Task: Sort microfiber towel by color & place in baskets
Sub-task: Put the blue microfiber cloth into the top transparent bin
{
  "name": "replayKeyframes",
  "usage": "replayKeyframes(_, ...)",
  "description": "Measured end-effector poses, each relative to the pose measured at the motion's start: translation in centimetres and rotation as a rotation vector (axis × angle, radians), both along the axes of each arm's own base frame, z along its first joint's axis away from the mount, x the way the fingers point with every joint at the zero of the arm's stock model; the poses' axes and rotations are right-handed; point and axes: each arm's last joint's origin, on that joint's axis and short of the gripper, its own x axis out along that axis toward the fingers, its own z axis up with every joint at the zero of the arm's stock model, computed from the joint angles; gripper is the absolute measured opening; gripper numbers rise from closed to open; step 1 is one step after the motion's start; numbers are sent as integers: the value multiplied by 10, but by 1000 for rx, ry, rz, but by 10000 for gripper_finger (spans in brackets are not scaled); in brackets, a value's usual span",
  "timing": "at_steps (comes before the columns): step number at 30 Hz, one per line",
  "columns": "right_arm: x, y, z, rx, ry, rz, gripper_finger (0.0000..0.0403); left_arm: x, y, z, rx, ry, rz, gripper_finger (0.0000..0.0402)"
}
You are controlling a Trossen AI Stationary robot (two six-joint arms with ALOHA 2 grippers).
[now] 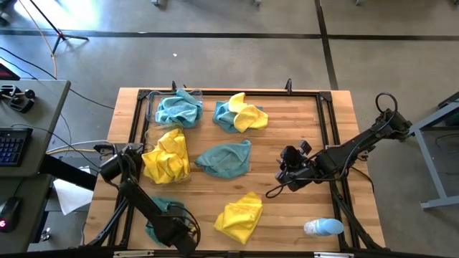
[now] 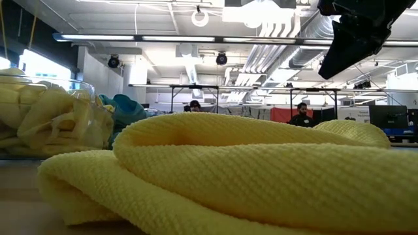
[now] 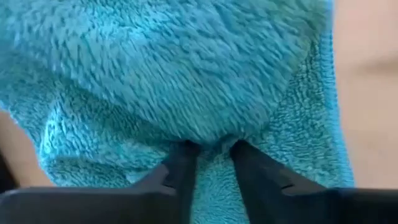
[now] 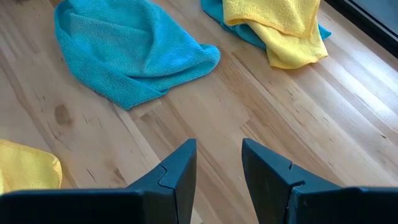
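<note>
**Left gripper pinching a teal towel at the near-left edge; right gripper parked over bare wood**

From my feed: the left gripper (image 3: 208, 149) is down at the near-left corner of the table (image 1: 287, 208), its fingers (image 3: 180, 163) close together with a fold of a fuzzy teal towel (image 3: 186, 74) bunched between the tips. I read that as a pinch on the cloth. From above the same towel (image 1: 159, 215) shows only partly under the arm.

The right gripper (image 4: 217, 152) hovers over bare wood right of centre, fingers parted with a plain gap and nothing in it. From above it (image 1: 287, 174) sits between the middle teal towel and the right frame rail (image 1: 337, 158).

Towel positions:
- Teal cloth (image 1: 179, 110) in the far-left clear basket (image 1: 152, 107).
- Yellow pile (image 1: 166, 158) in the clear basket (image 1: 188, 172) just nearer than that one; low cam shows it behind the clear wall (image 2: 52, 117).
- Teal towel with a yellow one on it (image 1: 240, 115), far centre.
- Loose teal towel (image 1: 226, 159) mid-table, also visible from the right wrist (image 4: 130, 50).
- Loose yellow towel (image 1: 240, 215) near centre, filling the low cam (image 2: 248, 170).

Pale blue-and-white rounded object (image 1: 323, 227) sits at the near-right corner. Two people in the room beyond the table.
</note>
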Motion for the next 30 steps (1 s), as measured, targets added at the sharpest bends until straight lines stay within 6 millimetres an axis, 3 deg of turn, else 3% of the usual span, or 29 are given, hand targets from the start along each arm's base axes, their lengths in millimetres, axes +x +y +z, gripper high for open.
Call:
replayKeyframes(4,0,0,0,-11,8,13,124,10,-7,7,-25,-91,-8,15)
replayKeyframes(10,0,0,0,-15,11,19,124,38,-4,52,-29,-263,-96,3)
replayKeyframes(15,0,0,0,-15,11,19,124,47,7,101,54,-313,-162,1)
replayKeyframes(24,1,0,0,-13,5,19,124,73,55,192,281,-467,-343,0)
replayKeyframes(30,3,2,1,4,-27,18,124,98,123,222,379,-453,-495,0)
